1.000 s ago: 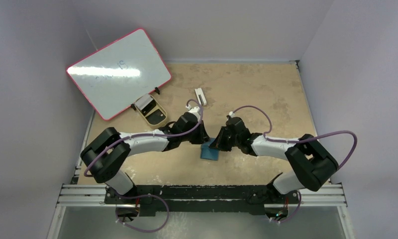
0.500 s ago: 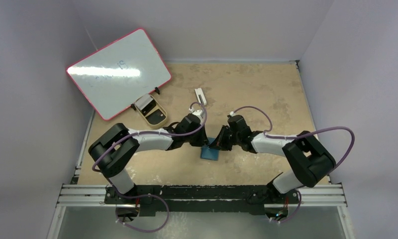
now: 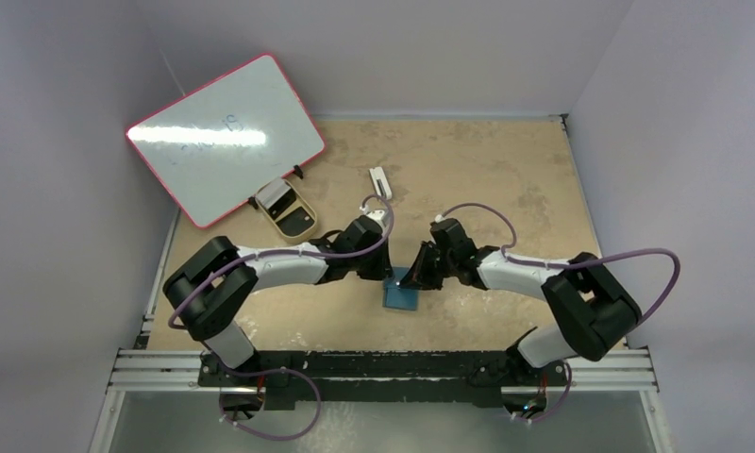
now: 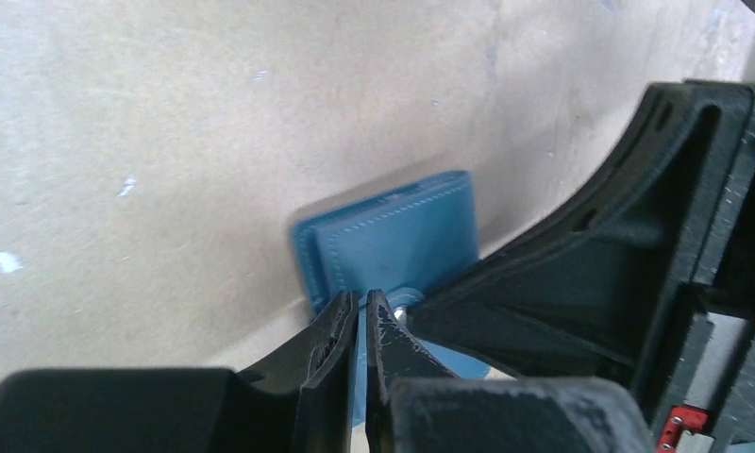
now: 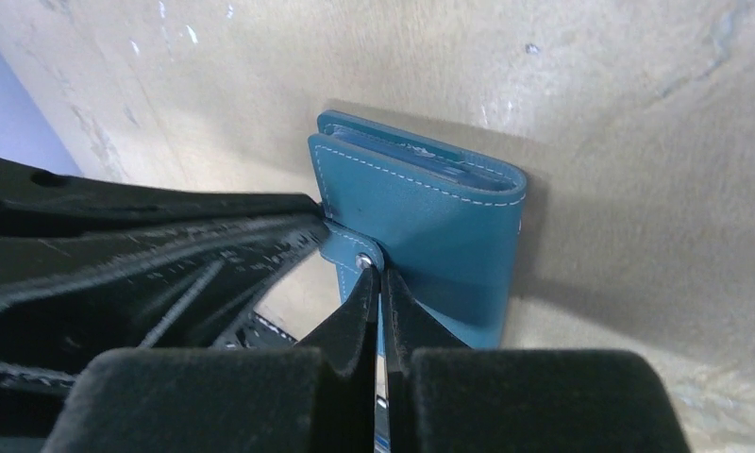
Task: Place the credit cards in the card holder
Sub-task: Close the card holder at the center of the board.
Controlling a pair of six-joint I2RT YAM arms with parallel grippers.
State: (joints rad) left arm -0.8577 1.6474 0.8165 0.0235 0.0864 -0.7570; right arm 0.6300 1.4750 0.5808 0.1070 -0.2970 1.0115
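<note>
Just ahead of my right gripper and left gripper, the holder is lying folded on the table. My right jaws are pressing closed against its snap; my left jaws are sitting nearly closed beside it, whether pinching anything I cannot tell

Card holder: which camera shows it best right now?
Right wrist view: the card holder fills the middle, folded, stitching and snap tab plain. Left wrist shows only one end behind the left gripper. The top view shows only a small teal patch.
</note>
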